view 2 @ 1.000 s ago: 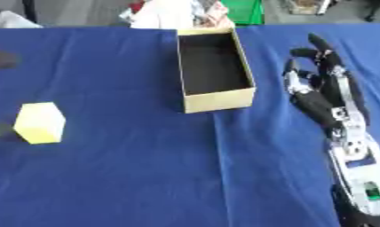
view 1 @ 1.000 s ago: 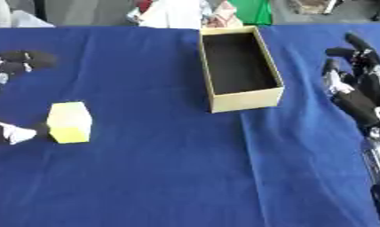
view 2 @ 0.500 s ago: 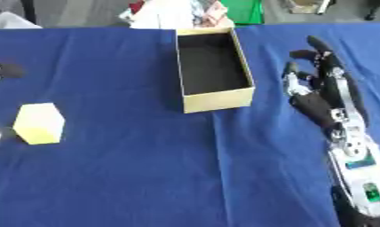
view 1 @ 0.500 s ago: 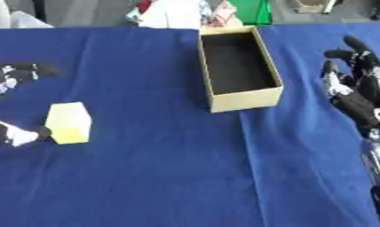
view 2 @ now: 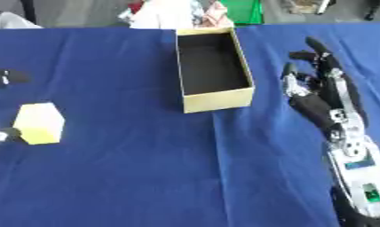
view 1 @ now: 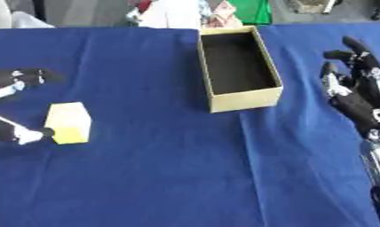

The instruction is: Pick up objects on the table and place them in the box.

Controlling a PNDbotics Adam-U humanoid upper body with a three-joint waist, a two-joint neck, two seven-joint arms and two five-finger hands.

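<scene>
Left hand (view 1: pixel 14 106) sits spread around yellow block (view 1: pixel 68 123), gripping nothing; closing off-centre might knock it sideways.

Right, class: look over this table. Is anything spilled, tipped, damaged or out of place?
Nothing stands out. The open cardboard box sits upright and empty on the blue tablecloth. The yellow block lies intact beside the left hand, whose fingertip touches it. The right hand rests open, right of the box.
</scene>
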